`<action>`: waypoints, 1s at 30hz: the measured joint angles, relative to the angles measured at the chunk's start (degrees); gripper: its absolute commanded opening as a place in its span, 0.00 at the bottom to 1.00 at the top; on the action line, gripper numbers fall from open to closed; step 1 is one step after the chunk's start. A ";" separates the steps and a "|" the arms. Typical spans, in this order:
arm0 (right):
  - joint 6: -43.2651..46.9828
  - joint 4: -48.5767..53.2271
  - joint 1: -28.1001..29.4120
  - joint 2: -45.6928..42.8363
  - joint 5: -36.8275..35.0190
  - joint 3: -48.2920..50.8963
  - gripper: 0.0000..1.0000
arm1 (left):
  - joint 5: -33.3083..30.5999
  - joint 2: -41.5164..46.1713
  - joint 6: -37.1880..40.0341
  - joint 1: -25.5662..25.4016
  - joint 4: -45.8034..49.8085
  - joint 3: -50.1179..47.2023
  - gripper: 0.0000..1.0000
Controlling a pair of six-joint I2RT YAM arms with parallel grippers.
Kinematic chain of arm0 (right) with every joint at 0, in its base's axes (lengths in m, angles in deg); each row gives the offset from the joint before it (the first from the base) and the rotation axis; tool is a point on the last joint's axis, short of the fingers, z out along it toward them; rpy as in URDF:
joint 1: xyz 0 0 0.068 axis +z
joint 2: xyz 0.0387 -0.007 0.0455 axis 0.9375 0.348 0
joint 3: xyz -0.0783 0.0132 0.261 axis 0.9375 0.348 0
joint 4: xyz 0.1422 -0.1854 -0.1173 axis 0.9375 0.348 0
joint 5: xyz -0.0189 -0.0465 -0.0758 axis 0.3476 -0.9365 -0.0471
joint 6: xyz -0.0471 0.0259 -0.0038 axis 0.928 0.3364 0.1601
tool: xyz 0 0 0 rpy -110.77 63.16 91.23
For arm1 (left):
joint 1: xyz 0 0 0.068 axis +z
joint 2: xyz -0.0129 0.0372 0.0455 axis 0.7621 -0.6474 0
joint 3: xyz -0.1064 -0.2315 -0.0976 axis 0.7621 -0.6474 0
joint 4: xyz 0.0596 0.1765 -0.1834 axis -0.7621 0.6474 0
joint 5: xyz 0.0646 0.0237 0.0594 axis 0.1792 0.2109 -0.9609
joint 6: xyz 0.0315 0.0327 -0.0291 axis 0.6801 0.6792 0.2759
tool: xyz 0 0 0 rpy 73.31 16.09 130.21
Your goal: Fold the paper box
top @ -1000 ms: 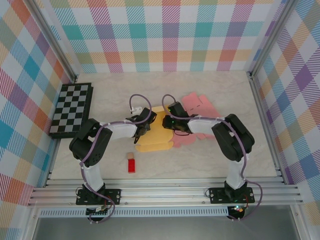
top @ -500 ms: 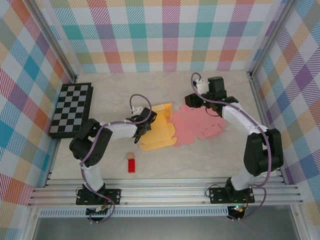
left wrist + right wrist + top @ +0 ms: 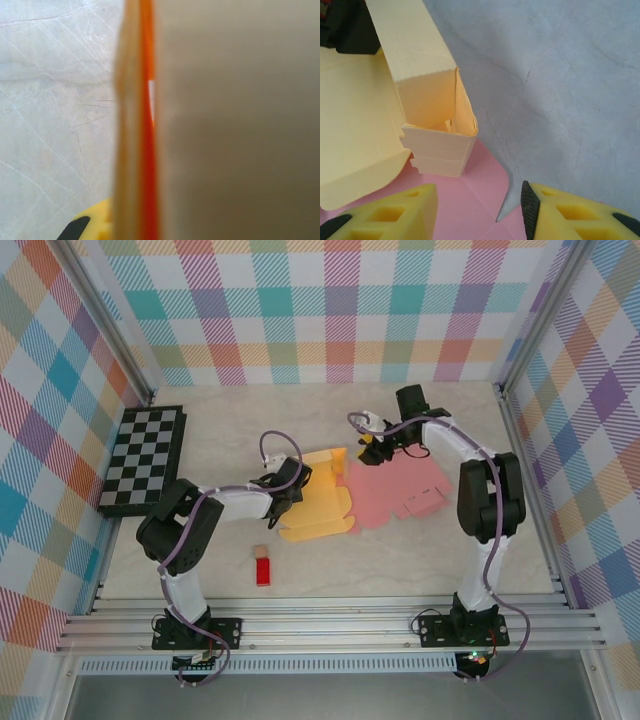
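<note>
The yellow paper box (image 3: 318, 502) lies partly folded at the table's middle, one flap standing up at its far right corner (image 3: 437, 125). My left gripper (image 3: 292, 490) sits at the box's left edge, shut on a panel. In the left wrist view that panel (image 3: 135, 125) is a blurred sheet seen edge-on, with one yellow fingertip (image 3: 95, 227) beside it. My right gripper (image 3: 371, 452) (image 3: 479, 210) hovers open just right of the raised corner. It holds nothing and is over the far left tip of a flat pink paper sheet (image 3: 402, 490) (image 3: 470, 200).
A black-and-white checkerboard (image 3: 140, 460) lies at the left. A small red block (image 3: 263, 572) and a tan cube (image 3: 259, 552) sit near the front. Plaid walls close in the back and both sides, and metal rails run along the front edge.
My right arm has swung away from the box's middle to the far side and its jaws have opened. The pink sheet now lies uncovered. The left arm has not moved.
</note>
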 measured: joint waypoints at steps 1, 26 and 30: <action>1.44 0.90 0.00 0.50 0.13 -0.52 0.50 | 0.26 0.17 0.39 0.00 -0.39 -0.26 0.00; 6.56 5.18 5.51 3.82 3.50 0.26 0.44 | 3.04 0.61 2.03 0.00 -1.49 -0.70 0.00; 1.27 2.03 5.73 2.84 2.03 4.00 0.45 | 2.62 0.63 1.44 -0.02 -1.22 -0.70 0.00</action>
